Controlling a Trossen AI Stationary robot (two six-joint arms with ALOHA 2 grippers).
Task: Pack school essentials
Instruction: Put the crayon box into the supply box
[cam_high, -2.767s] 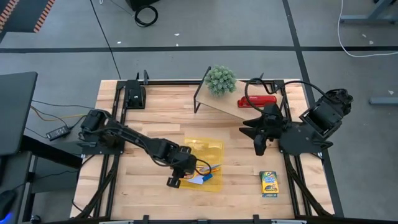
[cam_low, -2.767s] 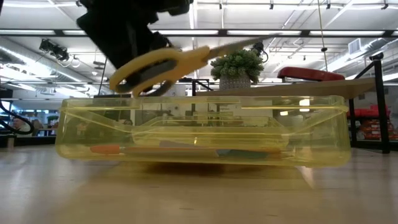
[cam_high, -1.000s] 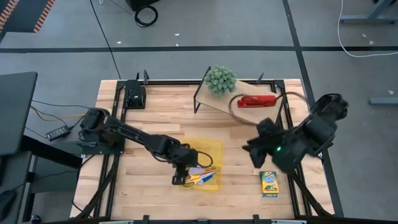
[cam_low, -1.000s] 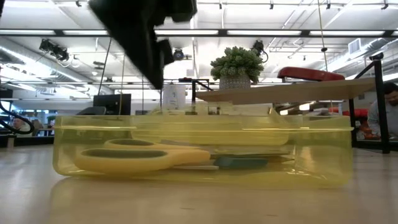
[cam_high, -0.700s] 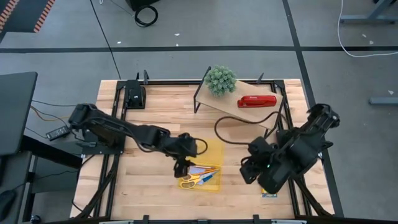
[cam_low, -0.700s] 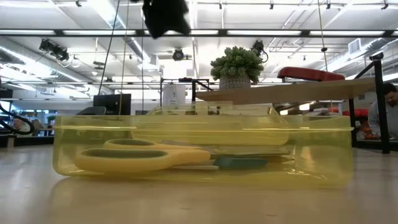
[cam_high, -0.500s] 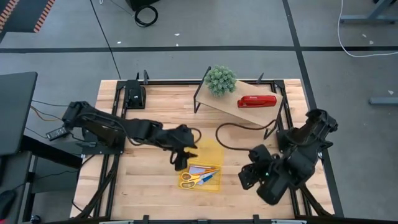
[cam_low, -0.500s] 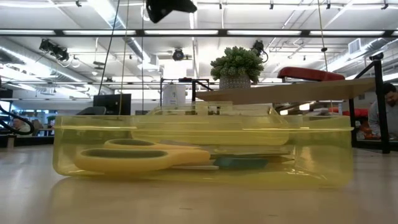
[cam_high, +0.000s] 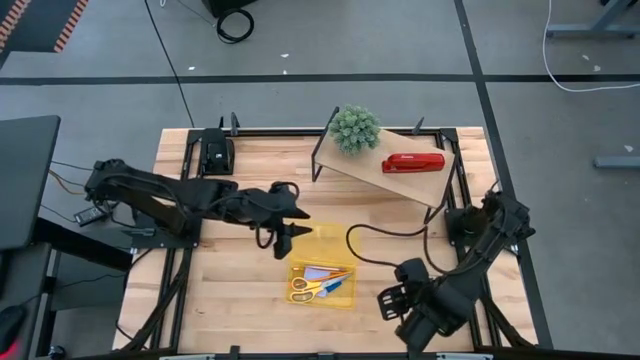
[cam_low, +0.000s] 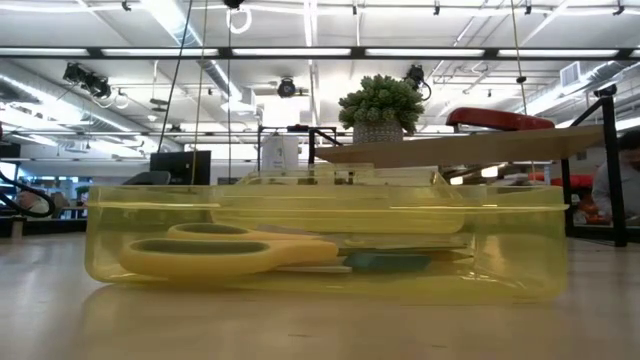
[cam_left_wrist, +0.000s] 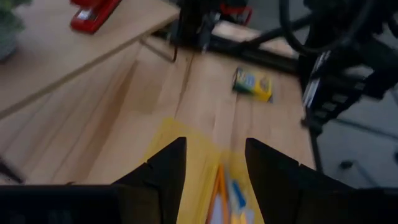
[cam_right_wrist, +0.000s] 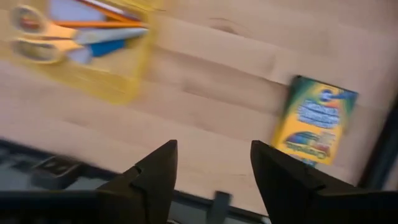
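Bare wood rings crayon box (cam_right_wrist: 315, 121) (tray (cam_right_wrist: 118, 87) well apart).

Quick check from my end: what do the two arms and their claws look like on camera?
Both arms are dark, jointed links. A black cable loops from the right arm across the table. Left claw and right claw each have two plain black, wedge-shaped fingers, no markings visible.

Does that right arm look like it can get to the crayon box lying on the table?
Probably yes. The right tool is open and hangs above bare wood right beside the crayon box, which lies flat with nothing on or against it. The yellow tray sits well off to the side.
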